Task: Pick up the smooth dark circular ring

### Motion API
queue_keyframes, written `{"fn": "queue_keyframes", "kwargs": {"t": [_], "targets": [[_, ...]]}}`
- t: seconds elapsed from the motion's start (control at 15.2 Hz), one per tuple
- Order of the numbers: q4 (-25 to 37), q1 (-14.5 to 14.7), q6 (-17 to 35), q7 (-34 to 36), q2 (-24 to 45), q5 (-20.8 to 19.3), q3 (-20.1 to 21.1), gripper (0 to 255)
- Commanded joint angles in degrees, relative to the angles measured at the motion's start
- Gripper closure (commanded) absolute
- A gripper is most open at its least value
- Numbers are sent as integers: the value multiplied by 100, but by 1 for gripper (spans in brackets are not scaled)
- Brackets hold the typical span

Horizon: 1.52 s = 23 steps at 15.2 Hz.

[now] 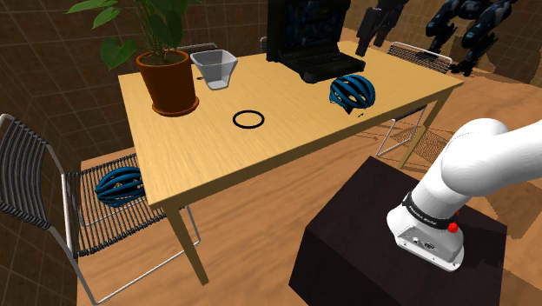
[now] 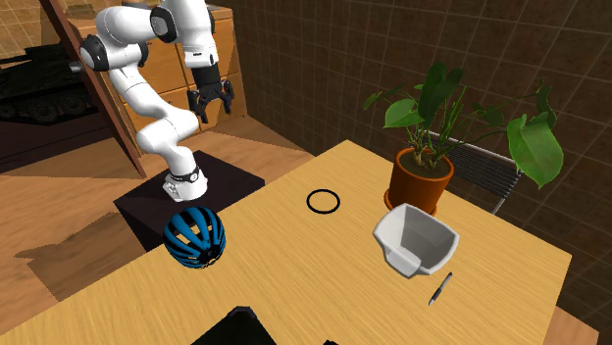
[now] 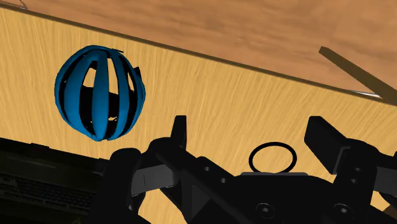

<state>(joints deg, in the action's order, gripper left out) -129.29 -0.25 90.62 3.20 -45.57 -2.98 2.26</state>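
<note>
The thin black ring (image 1: 247,119) lies flat on the wooden table (image 1: 287,152), between the plant pot and the blue helmet. In the second exterior view the ring (image 2: 323,201) rests on an open part of the table. My black gripper (image 2: 211,101) hangs high above the stand, well short of the table, open and holding nothing. In the wrist view the ring (image 3: 272,157) shows far below, between the spread fingers (image 3: 180,130) of the gripper (image 3: 252,137) and nearer the other finger.
On the table are a blue helmet (image 1: 352,91), a potted plant (image 1: 168,81), a grey container (image 1: 214,68), a black machine (image 1: 308,43) and a pen (image 2: 439,288). A wire chair (image 1: 52,196) beside the table holds a second blue helmet (image 1: 119,185).
</note>
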Motion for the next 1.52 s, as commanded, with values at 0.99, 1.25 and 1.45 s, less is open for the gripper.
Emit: {"fn": "queue_keyframes", "kwargs": {"t": [0.99, 1.25, 1.45], "targets": [[370, -124, 2027, 1141, 2742, 152, 511, 0], [756, -147, 2402, 1442, 3597, 93, 604, 0], [1124, -147, 2622, 1665, 4255, 24, 649, 0]]}}
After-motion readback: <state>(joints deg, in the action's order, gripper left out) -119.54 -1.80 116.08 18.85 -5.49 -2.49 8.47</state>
